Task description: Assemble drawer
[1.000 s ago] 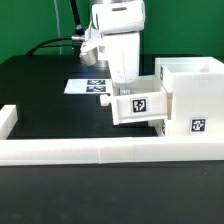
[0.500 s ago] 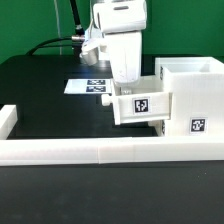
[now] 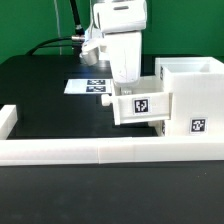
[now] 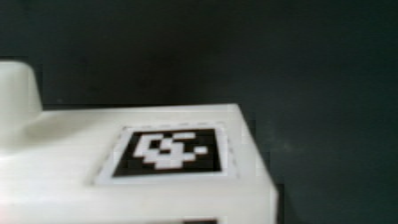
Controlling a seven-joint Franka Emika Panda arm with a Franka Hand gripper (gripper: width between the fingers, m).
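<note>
Tray point(image 3: 140, 106) sits part-way into the housing point(image 3: 191, 97), knob end sticking out toward the exterior view's left, apparently mid-insertion. Gripper point(image 3: 124, 80) hangs directly above the tray's outer end, fingertips hidden behind its wall; it's clamped on the tray. Rail point(image 3: 100, 151) runs along the front, likely as a backstop.

Across the three exterior views the gripper and tray shifted slightly right: the gripper point(image 3: 124, 78) hung at the same spot over the tray point(image 3: 140, 106), which slid slightly further into the housing point(image 3: 192, 95).
</note>
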